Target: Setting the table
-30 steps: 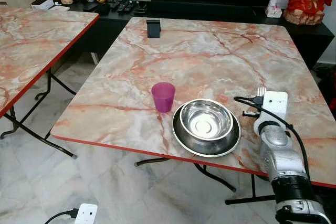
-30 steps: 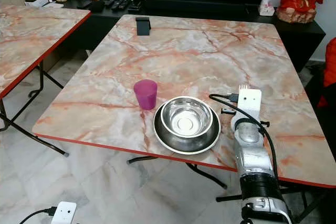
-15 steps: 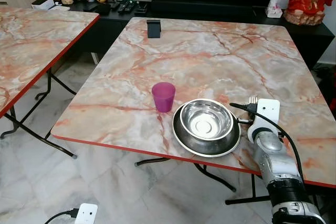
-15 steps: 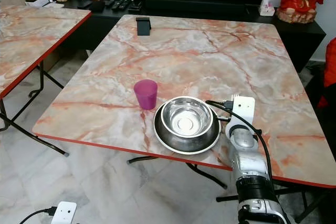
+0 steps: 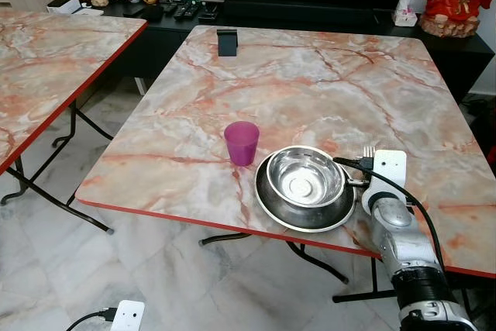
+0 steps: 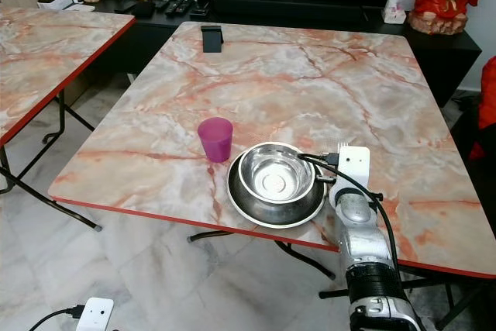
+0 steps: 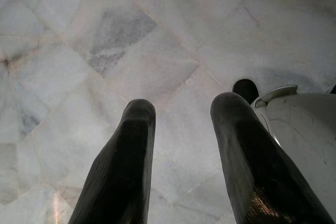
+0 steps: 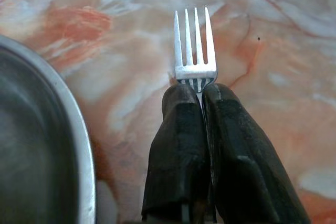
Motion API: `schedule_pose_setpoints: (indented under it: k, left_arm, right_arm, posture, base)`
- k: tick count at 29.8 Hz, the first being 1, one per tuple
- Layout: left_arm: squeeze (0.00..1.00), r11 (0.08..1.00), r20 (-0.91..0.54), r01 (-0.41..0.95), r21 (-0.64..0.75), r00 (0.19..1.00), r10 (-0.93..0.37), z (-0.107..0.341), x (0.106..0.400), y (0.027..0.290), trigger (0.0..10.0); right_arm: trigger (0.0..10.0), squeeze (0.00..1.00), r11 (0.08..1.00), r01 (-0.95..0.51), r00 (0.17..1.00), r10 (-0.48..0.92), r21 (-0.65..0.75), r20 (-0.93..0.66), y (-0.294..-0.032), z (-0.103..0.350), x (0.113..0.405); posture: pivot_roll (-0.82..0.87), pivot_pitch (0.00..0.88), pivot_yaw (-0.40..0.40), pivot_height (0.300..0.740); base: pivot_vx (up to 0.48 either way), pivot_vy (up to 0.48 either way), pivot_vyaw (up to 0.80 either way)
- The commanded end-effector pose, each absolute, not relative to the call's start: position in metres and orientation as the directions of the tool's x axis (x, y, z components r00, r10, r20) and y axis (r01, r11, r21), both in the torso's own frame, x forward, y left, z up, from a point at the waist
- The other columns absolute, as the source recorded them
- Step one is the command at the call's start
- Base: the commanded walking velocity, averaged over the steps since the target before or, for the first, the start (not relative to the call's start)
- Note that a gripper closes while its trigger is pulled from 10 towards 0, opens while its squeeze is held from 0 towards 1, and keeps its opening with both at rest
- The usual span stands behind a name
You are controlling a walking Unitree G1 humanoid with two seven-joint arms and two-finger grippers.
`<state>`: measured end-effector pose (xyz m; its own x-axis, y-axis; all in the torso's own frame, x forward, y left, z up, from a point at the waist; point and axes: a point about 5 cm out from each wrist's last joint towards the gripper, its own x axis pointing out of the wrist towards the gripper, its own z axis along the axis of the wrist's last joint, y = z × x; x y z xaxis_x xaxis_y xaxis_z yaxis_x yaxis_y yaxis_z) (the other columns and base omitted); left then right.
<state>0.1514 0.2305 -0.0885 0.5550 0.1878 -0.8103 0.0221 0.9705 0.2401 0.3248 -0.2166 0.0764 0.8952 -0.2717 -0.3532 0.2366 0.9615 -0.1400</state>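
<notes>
We have the fork (image 8: 195,45) clenched in our right gripper (image 8: 202,94), tines forward, just at the bowl's (image 5: 304,175) three o'clock, probably low enough to lay beside it. Our left gripper (image 7: 181,124) hangs released over the floor.

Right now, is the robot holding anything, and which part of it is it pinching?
Yes. The right end effector holds a fork, pinched at the neck just below the tines, beside the steel plate. The left end effector is open, holding nothing.
</notes>
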Motion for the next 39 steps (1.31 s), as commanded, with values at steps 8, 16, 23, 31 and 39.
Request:
schedule_pose_setpoints:
  k: [8,16,23,31,39]
  left_arm:
    - [0.00,0.970,-0.819,0.020,0.241,0.540,0.193,-0.090,0.149,0.232,10.0]
    - [0.00,0.969,-0.818,0.021,0.245,0.541,0.195,-0.089,0.149,0.233,10.0]
    - [0.00,0.970,-0.817,0.023,0.243,0.543,0.191,-0.089,0.150,0.232,10.0]
    - [0.00,0.970,-0.819,0.025,0.243,0.542,0.191,-0.089,0.149,0.231,10.0]
    - [0.00,0.969,-0.820,0.026,0.245,0.539,0.193,-0.089,0.148,0.233,10.0]
  right_arm:
    - [10.0,0.00,0.963,0.239,0.889,-0.268,-0.124,-0.371,-0.212,0.068,0.321]
    - [10.0,0.00,0.965,0.253,0.922,-0.261,-0.065,-0.284,-0.209,0.082,0.327]
    - [10.0,0.00,0.966,0.254,0.923,-0.259,-0.055,-0.285,-0.209,0.081,0.326]
    - [10.0,0.00,0.964,0.263,0.921,-0.264,-0.043,-0.285,-0.215,0.080,0.324]
    - [10.0,0.00,0.969,0.243,0.929,-0.247,-0.050,-0.276,-0.221,0.083,0.326]
  posture:
    - [0.01,0.000,-0.008,0.740]
    - [0.01,0.000,-0.004,0.740]
    - [0.01,0.000,-0.003,0.740]
    - [0.01,0.000,-0.002,0.740]
    - [0.01,0.000,0.001,0.740]
  base:
    - [0.000,0.000,0.00]
    - [0.000,0.000,0.00]
    - [0.000,0.000,0.00]
    - [0.000,0.000,0.00]
    - [0.000,0.000,0.00]
